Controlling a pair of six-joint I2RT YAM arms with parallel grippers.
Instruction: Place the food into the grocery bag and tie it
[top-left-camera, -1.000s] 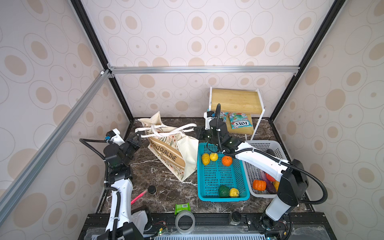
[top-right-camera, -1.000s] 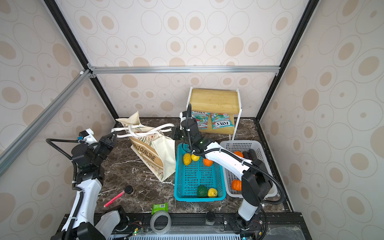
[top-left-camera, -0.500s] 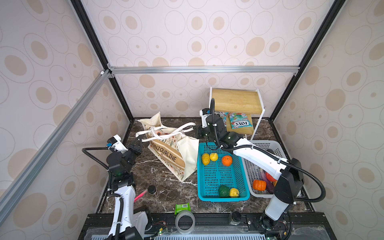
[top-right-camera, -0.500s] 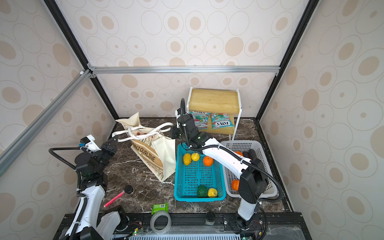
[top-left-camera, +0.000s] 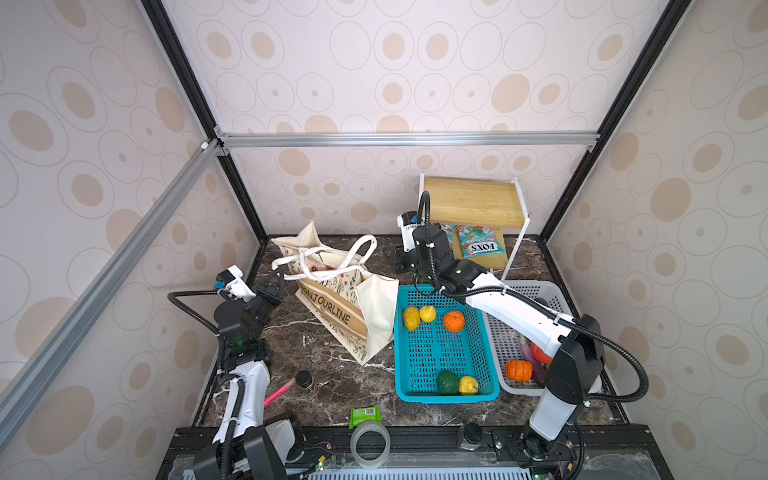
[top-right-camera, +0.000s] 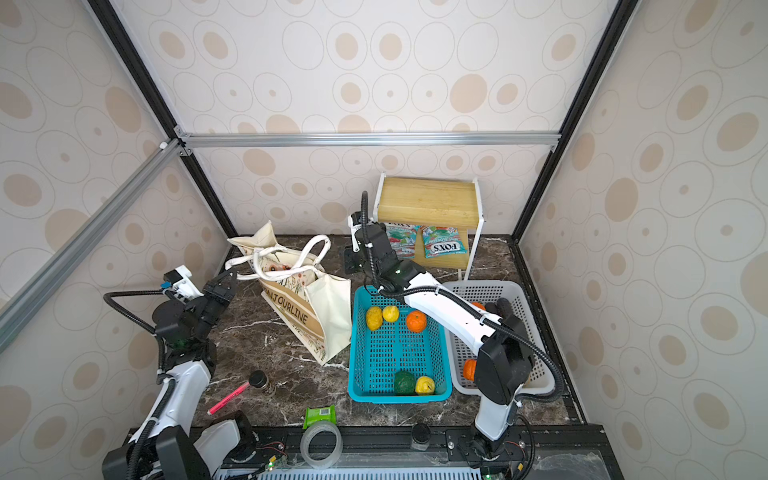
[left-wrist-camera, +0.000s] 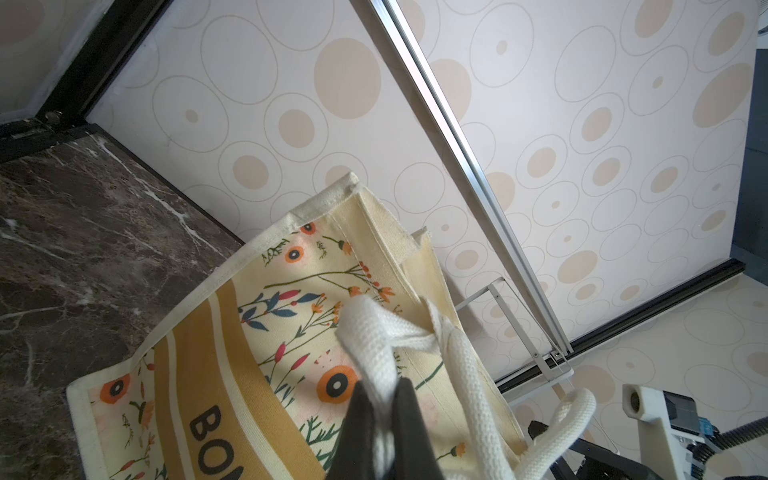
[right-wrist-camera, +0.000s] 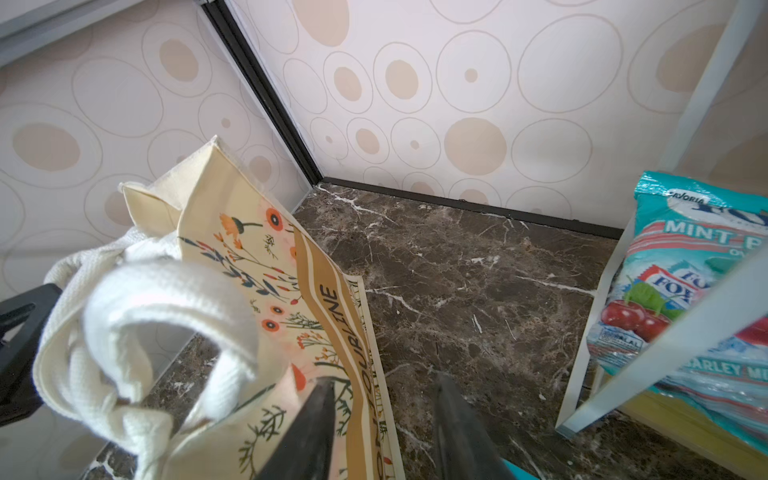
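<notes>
Tying | left gripper (left-wrist-camera: 380, 390) pinches white rope handle (left-wrist-camera: 374, 332) of cream floral canvas tote (top-left-camera: 338, 309) | right gripper (right-wrist-camera: 384, 380) spread | advice: tension away from tote

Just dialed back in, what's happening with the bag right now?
The left pincer is clamped on a white rope handle of the tote. The right pincer is open beside the tote, holding nothing. The handles look knotted together. Some toy fruit lies in the blue basket and white basket, snack packets on the shelf.
</notes>
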